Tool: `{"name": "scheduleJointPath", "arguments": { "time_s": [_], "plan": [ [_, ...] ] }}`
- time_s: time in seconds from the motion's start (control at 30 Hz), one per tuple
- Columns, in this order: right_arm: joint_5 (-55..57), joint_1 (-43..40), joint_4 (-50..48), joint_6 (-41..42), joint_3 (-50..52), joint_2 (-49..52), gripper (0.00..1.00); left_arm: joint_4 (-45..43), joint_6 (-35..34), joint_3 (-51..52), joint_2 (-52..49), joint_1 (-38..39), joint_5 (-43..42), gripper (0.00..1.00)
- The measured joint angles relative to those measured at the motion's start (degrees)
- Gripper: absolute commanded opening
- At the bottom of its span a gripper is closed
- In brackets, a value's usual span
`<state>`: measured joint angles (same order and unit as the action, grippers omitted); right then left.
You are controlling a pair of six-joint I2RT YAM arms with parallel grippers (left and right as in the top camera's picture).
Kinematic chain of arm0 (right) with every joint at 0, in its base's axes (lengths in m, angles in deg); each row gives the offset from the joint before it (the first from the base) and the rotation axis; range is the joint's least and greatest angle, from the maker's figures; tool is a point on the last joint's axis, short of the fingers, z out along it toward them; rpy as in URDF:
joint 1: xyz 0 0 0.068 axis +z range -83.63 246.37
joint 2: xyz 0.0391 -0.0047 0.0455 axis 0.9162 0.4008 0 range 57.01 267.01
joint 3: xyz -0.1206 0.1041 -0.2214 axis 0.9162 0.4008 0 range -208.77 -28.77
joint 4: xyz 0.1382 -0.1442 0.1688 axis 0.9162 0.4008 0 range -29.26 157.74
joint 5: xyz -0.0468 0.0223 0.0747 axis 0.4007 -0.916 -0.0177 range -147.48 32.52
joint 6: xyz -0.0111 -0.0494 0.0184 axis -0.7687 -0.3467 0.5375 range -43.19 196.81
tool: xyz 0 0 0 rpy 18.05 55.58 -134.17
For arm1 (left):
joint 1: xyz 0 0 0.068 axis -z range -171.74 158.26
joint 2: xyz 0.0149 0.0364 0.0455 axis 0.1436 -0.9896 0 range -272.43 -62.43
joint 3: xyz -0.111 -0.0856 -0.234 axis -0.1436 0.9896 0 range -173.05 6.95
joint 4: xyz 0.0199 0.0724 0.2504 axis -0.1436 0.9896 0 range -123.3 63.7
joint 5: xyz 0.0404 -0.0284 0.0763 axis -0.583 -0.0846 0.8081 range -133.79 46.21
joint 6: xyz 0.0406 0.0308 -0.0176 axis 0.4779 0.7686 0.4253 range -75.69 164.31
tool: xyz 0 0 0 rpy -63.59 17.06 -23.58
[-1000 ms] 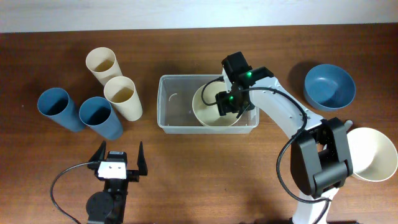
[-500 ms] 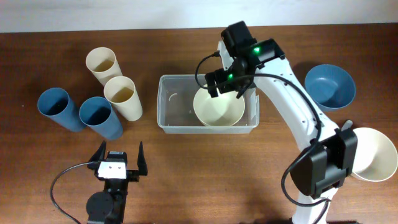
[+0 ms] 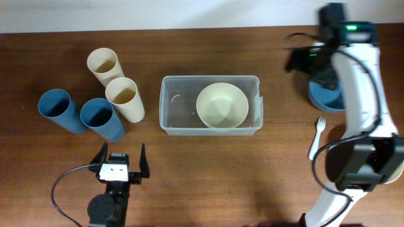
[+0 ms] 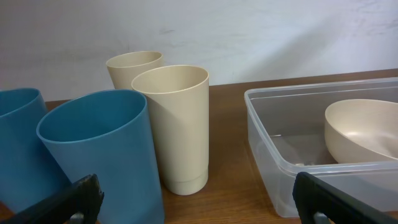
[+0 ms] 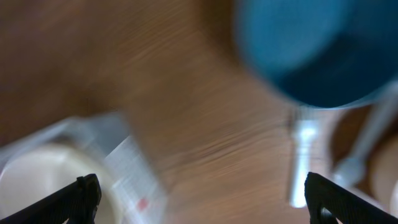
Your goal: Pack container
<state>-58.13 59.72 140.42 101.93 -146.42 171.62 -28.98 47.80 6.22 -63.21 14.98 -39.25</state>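
Note:
The clear container [image 3: 178, 107] sits mid-table with one cream bowl [image 3: 221, 105] inside it at the right end. My right gripper [image 3: 302, 63] hangs open and empty at the back right, beside the blue bowl [image 3: 328, 96]. Its wrist view is blurred: the blue bowl [image 5: 323, 50] is at the top, a container corner [image 5: 130, 168] and the cream bowl [image 5: 37, 180] at lower left, and the open gripper [image 5: 202, 199] has nothing between its fingers. My left gripper [image 3: 120, 162] rests open at the front left; in its own view the open gripper [image 4: 199, 205] faces the blue and cream cups.
Two blue cups [image 3: 101, 118] and two cream cups [image 3: 125, 98] stand left of the container, close in front of the left gripper as a blue cup [image 4: 102, 155] and a cream cup [image 4: 177, 124]. A white fork [image 3: 317, 129] lies on the table below the blue bowl.
My right gripper let go of the cream bowl in the container, opened wide, rose and swung right to the blue bowl. The left arm has not moved.

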Motion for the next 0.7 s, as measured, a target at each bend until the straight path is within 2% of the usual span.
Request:
{"name": "scheduleJointPath", "arguments": {
  "time_s": [0.3,0.7],
  "plan": [
    [3.0,-12.2,-3.4,4.0,5.3,0.0,0.99,0.0,0.0,0.0,0.0,0.0,0.0,1.00],
    [4.3,-17.2,-17.7,5.1,21.8,0.0,1.00,0.0,0.0,0.0,0.0,0.0,0.0,1.00]
  ]
}}
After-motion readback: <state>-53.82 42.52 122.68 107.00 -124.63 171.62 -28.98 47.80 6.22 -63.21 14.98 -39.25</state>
